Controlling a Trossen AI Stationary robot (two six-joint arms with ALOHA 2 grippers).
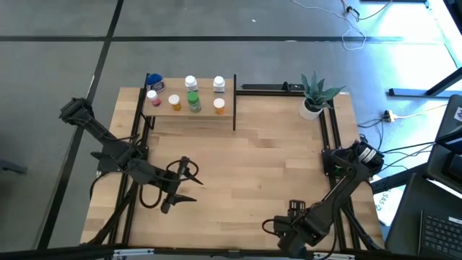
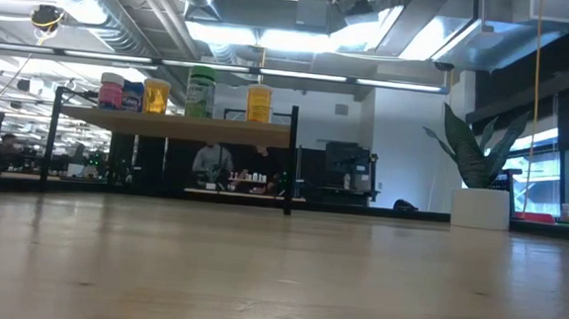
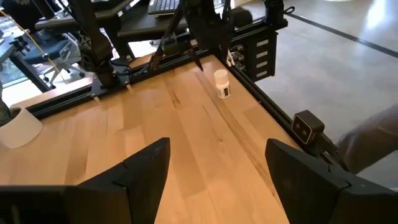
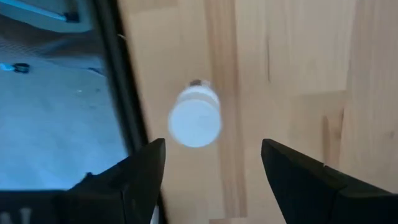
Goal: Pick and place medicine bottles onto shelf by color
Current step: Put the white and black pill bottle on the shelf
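Note:
A white medicine bottle [image 4: 194, 118] stands upright on the tabletop close to the table's near edge; the left wrist view shows the same bottle [image 3: 221, 84]. My right gripper [image 4: 212, 149] hangs open above it, pointing down, its fingers clear of the cap; it is at the near right in the high view [image 1: 294, 211]. Several bottles, blue [image 1: 154, 81], pink [image 1: 152, 97], orange [image 1: 175, 102], green [image 1: 193, 101] and white [image 1: 219, 85], stand on the shelf [image 1: 189, 114] at the far left. My left gripper [image 3: 219, 149] waits open over the table's left half [image 1: 180, 182], with nothing between its fingers.
A potted plant [image 1: 314, 97] stands at the far right corner. Black frame rails [image 1: 330, 137] run along the table's sides, and one rail [image 4: 121, 81] passes close beside the white bottle. Bare wood [image 1: 253, 162] lies between the arms and the shelf.

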